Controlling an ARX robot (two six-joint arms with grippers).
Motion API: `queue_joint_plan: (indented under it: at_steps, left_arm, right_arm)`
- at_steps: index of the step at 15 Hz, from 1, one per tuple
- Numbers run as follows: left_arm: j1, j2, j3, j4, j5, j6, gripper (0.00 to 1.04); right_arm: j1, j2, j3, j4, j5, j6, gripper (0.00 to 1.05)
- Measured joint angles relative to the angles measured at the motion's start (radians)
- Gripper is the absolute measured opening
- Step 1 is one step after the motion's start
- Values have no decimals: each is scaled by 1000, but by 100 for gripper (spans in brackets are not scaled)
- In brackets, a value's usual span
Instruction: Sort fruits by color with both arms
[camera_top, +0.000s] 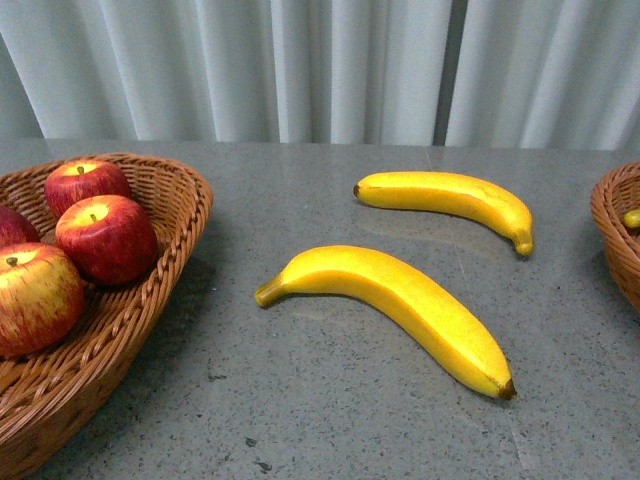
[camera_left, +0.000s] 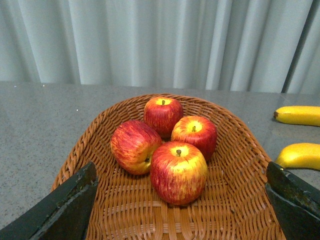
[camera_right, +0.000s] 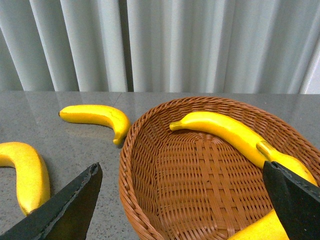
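On the tabletop (camera_top: 330, 420), seen from the front, two loose bananas (camera_top: 400, 300) lie side by side, not touching. Ahead of the left claw (camera_left: 181, 172), spread wide and empty, four apples (camera_left: 135, 145) cluster in a wicker basket (camera_left: 125, 215). Just beyond the right claw (camera_right: 182, 170), likewise parted and empty, more bananas (camera_right: 225, 131) rest in another basket (camera_right: 190, 200).

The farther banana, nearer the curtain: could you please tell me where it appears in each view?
Front view: the farther banana lies centre-right, behind the nearer banana.
Left wrist view: its dark-tipped end shows past the apple basket, cropped.
Right wrist view: whole, just outside the banana basket.
Shared landmark: the nearer banana, beside it in every view.
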Motion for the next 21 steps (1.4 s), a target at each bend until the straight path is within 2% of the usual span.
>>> queue_joint_plan:
  at_steps: [1,5,6,7,8,10,11,15,17,19,21]
  left_arm:
    - [0,0,0,0,0,0,97]
    - [0,0,0,0,0,0,98]
    - [0,0,0,0,0,0,98]
    - [0,0,0,1,-1,1,98]
    - [0,0,0,0,0,2,98]
    - [0,0,0,1,-1,2,98]
    - [0,0,0,1,0,2,98]
    - [0,0,0,1,0,2,98]
    - [0,0,0,1,0,2,98]
    - [0,0,0,0,0,2,98]
    - [0,0,0,0,0,2,98]
  right_arm:
    - [0,0,0,0,0,0,98]
    - [-1,0,0,-3,-3,0,98]
    - [-54,78,27,-47,-162,48,98]
    - [-29,243,82,51,-241,103,98]
    - [43,360,140,161,-248,112,98]
    - [223,650,292,399,-168,116,98]
    - [259,717,321,437,-154,116,98]
    - [404,1009,455,507,-114,100,98]
    - [554,1390,721,472,-74,85,98]
    - [591,1551,835,414,-42,49,98]
    - [553,1703,912,328,10,-55,98]
